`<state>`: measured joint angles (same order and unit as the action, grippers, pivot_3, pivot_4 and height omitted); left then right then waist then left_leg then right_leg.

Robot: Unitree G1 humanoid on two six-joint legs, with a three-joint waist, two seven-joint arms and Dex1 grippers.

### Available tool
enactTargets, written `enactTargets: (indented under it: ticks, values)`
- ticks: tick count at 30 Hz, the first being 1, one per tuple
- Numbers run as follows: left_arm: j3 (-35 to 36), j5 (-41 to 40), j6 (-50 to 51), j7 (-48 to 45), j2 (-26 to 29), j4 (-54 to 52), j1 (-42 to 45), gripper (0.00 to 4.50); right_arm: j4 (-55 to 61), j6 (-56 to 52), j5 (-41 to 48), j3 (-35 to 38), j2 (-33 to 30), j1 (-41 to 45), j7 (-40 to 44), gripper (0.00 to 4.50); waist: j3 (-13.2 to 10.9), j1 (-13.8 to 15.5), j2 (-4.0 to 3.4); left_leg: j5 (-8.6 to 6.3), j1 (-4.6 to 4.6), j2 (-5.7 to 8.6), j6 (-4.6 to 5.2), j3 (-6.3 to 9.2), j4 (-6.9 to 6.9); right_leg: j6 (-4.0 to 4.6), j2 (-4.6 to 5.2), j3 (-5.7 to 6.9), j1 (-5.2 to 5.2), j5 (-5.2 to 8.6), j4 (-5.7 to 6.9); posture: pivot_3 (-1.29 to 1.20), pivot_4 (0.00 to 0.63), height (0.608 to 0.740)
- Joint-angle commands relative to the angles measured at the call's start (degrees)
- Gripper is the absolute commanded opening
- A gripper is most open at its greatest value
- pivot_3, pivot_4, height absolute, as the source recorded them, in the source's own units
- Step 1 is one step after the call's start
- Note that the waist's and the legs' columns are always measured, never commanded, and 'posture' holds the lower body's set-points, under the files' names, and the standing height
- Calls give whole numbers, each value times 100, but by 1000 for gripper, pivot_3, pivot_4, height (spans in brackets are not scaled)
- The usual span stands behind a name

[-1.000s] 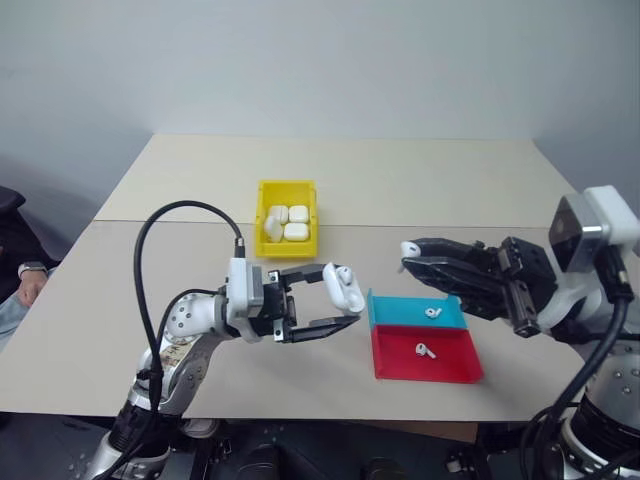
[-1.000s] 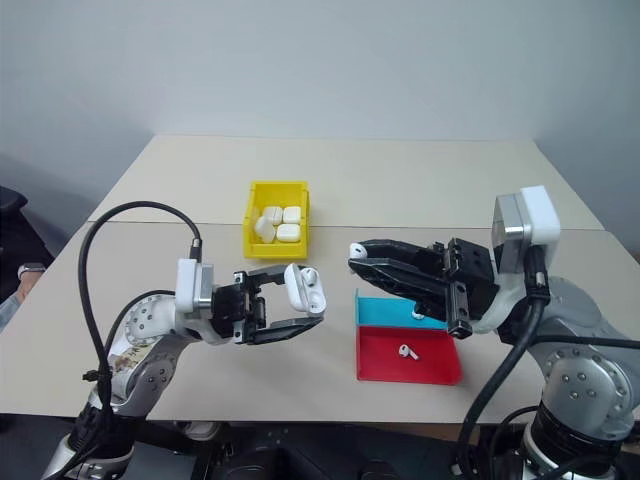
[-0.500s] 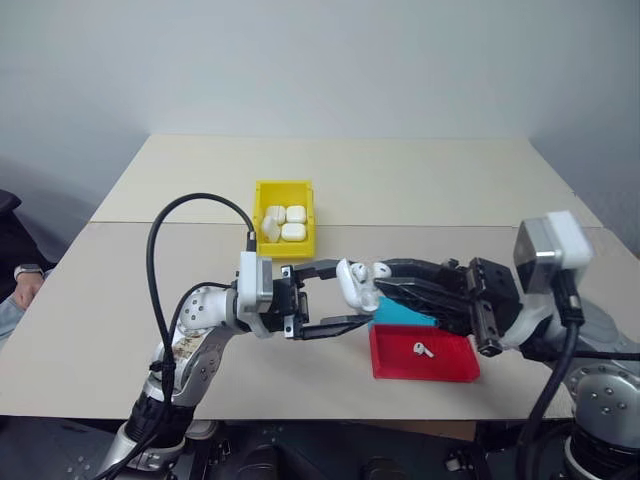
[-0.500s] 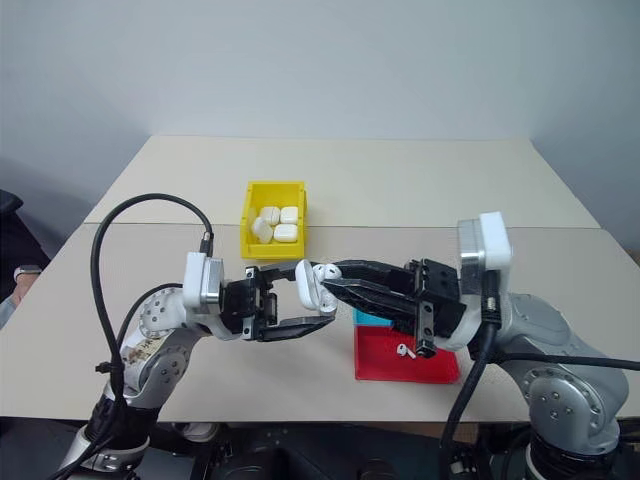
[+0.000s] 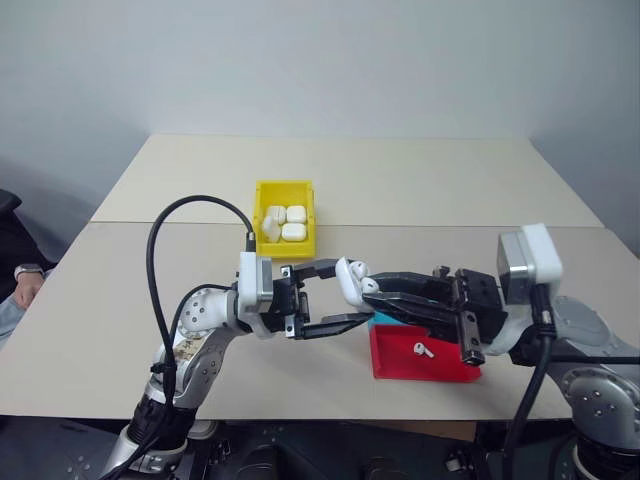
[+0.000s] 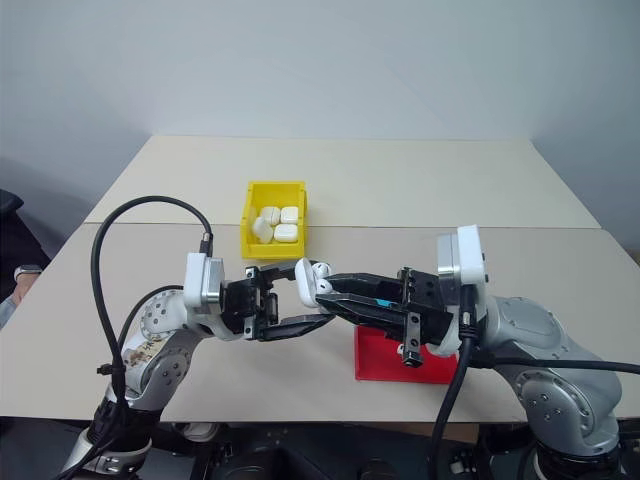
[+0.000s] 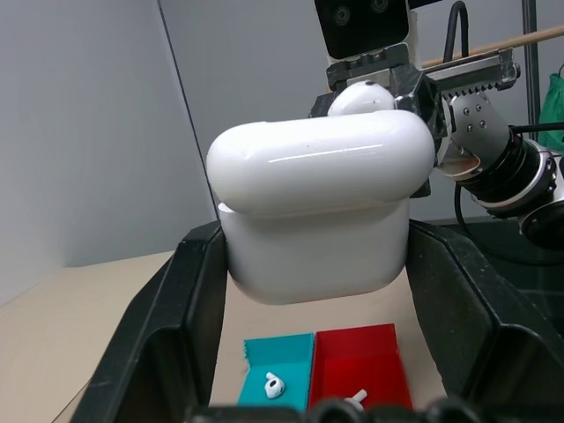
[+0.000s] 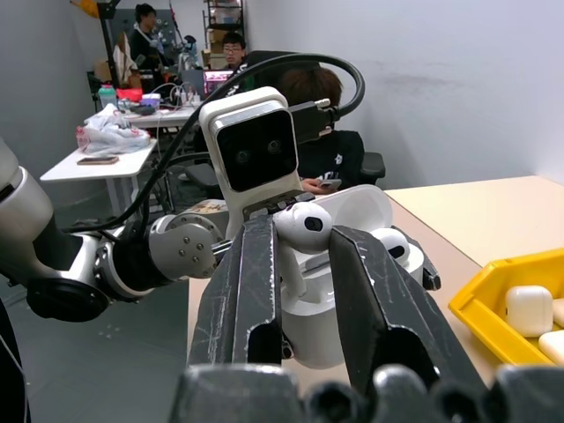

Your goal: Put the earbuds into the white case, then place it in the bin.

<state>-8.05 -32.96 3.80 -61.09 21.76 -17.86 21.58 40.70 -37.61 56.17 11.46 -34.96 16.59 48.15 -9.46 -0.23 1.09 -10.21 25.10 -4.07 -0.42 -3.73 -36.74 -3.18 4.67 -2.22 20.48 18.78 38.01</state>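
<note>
1. Left eye view: the left gripper (image 5: 335,297) holds the white case (image 5: 349,284) up with its lid open, in the middle of the frame. The right gripper (image 5: 368,288) comes in from the right, almost level, with its tips right at the case. The bin (image 5: 285,250), above the middle, already has other white cases in it. The tray (image 5: 425,360), lower right, has one earbud (image 5: 424,350) lying on its red part.
2. Left wrist view: the case fills the middle, pinched between the two fingers. Low in the frame two earbuds lie on the tray, one on teal, one on red.
3. Right wrist view: the right gripper pinches an earbud (image 8: 301,229) just above the open case. I think this is the step of putting an earbud in. Next, it should line the stem up with its hole and let go gently.
</note>
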Motion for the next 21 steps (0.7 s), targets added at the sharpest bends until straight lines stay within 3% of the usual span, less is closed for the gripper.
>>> enactTargets:
  ticks: [1, 2, 7, 21]
  values:
    - [68, -4, -147, 40, -69, -176, 28, 2785, 19, 226, -67, -29, -50, 14, -28, 771, 0, 2, 0, 0, 0, 0, 0, 0, 0, 0, 0, 0, 0, 0, 0, 0, 150, 740]
    - [63, 4, -141, 46, -71, -179, 28, 2785, 23, 252, -57, -29, -72, -11, 27, 771, 0, 2, 0, 0, 0, 0, 0, 0, 0, 0, 0, 0, 0, 0, 0, 0, 150, 740]
    - [80, -11, -120, 84, -91, -211, 6, 2785, 143, 432, -94, -55, -236, -196, 348, 2227, 0, 9, 0, 0, 0, 0, 0, 0, 0, 0, 0, 0, -1, 0, -3, 0, 150, 740]
    - [94, 77, -308, -29, -140, -2, 69, 2785, -139, 1062, -484, 186, -426, -205, 457, 2227, -1, 17, 1, 0, 0, 0, 0, 0, 0, 0, 0, 0, -1, 0, -4, 0, 150, 740]
